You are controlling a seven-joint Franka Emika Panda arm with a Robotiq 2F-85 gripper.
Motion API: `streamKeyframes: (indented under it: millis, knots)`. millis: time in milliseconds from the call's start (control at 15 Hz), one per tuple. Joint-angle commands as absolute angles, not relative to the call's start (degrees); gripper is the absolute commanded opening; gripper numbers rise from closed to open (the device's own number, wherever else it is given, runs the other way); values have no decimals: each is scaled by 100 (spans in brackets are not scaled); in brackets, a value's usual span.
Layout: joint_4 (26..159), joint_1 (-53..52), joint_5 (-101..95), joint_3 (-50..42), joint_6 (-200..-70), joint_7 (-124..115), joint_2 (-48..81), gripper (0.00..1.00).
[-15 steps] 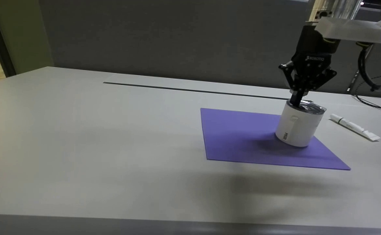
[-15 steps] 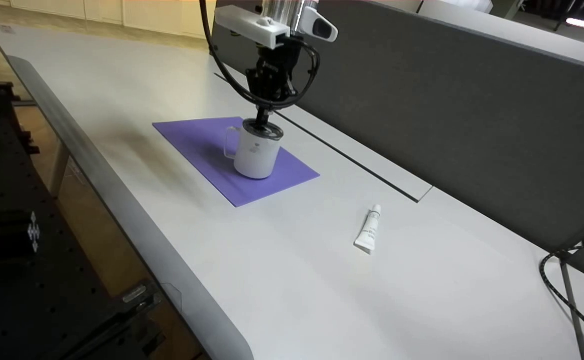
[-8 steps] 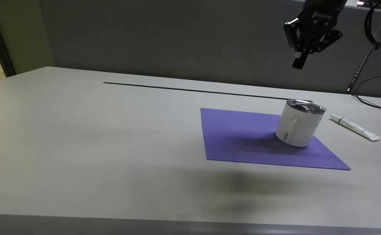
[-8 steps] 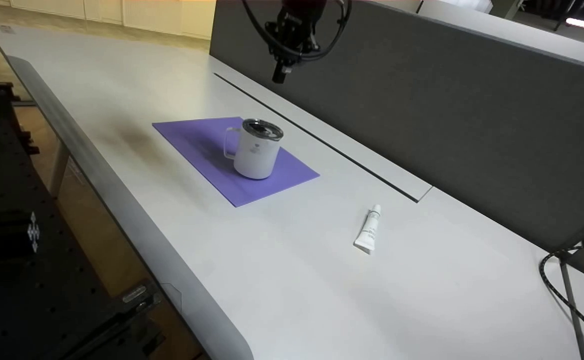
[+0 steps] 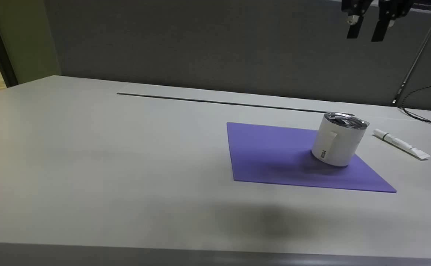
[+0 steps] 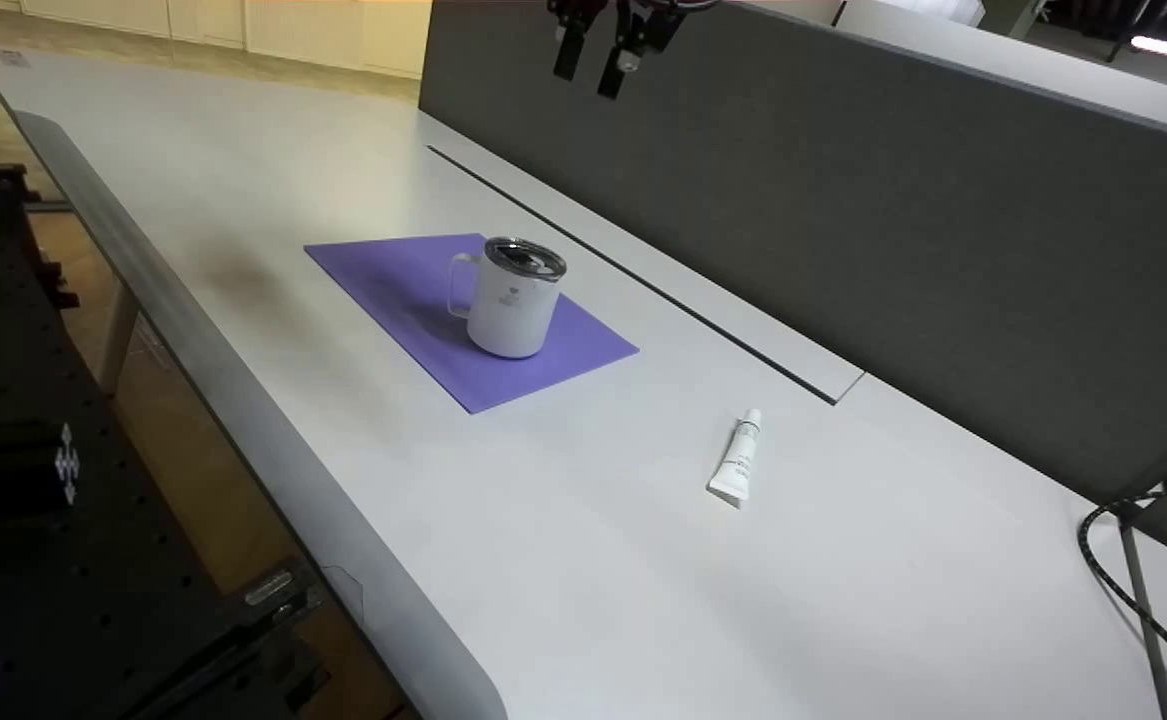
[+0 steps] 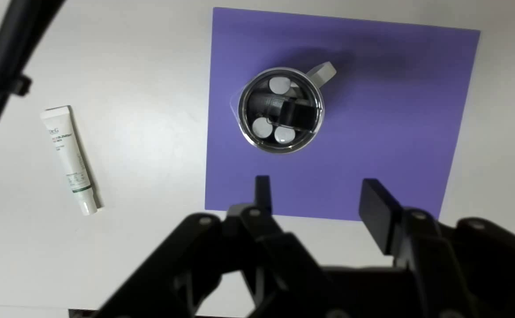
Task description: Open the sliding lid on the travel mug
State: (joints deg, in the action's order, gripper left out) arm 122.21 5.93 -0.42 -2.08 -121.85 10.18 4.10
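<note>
A short white mug (image 6: 509, 320) stands upright on a purple sheet (image 5: 267, 151) on a pale desk (image 5: 108, 166). Its round lid (image 7: 279, 110) is on; the black slider (image 7: 299, 115) sits right of centre in the wrist view. Whether it has cleared the way for drinking cannot be told, but with the end effector (image 5: 365, 36) well above, fingers (image 5: 379, 32) apart and holding nothing, the sliding is probably finished, leaving only a check. A second earlier, its fingers are together down on the lid; now they are raised and spread, while the mug stays put.
</note>
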Motion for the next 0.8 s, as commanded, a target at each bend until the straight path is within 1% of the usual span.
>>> streamKeyframes:
  millis: [0, 133, 200, 733]
  knots:
    - [11992, 528, -245, -281, -11855, 963, 473, 88]
    - [11972, 523, -269, -275, -11799, 970, 493, 98]
    - [11966, 520, -282, -274, -11787, 963, 501, 100]
    - [12135, 496, -453, -265, -11927, 1020, 450, 100]
